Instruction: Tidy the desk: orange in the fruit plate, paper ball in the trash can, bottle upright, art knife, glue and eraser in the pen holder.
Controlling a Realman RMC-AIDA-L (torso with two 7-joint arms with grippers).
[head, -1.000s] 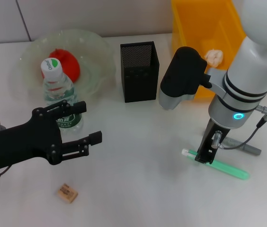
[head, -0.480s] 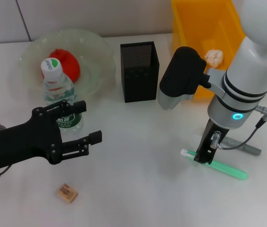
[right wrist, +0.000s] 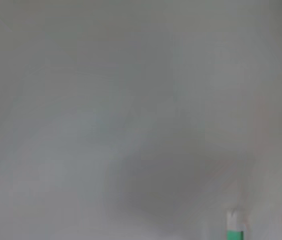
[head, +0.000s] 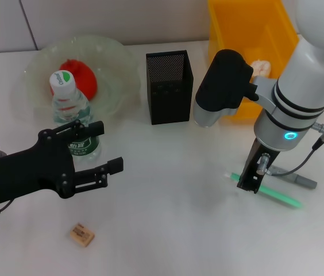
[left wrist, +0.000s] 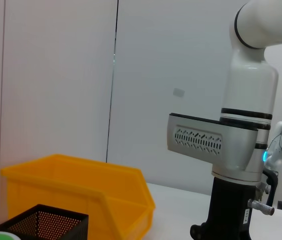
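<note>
right end effector [head: 248, 185] hides the middle of the green art knife [head: 280, 195].

1. A white worktop [head: 168, 230] seen from above, with a robot arm at each side.
2. Near the far left corner sits a clear fruit plate [head: 116, 63] holding an orange [head: 81, 75].
3. A water bottle [head: 70, 109] with a white cap stands upright just in front of the plate.
4. A black mesh pen holder [head: 169, 87] stands mid-worktop toward the far edge.
5. A yellow trash can [head: 248, 34] at the far right holds a paper ball [head: 259, 67].
6. The left gripper [head: 107, 149] hovers low beside the bottle, fingers spread.
7. An eraser [head: 82, 235] lies near the front edge.
8. The right gripper [head: 248, 183] points down onto a green art knife [head: 277, 194] lying flat; its grip is unclear.
9. A grey glue [head: 300, 181] stick lies just beyond the knife.
</note>
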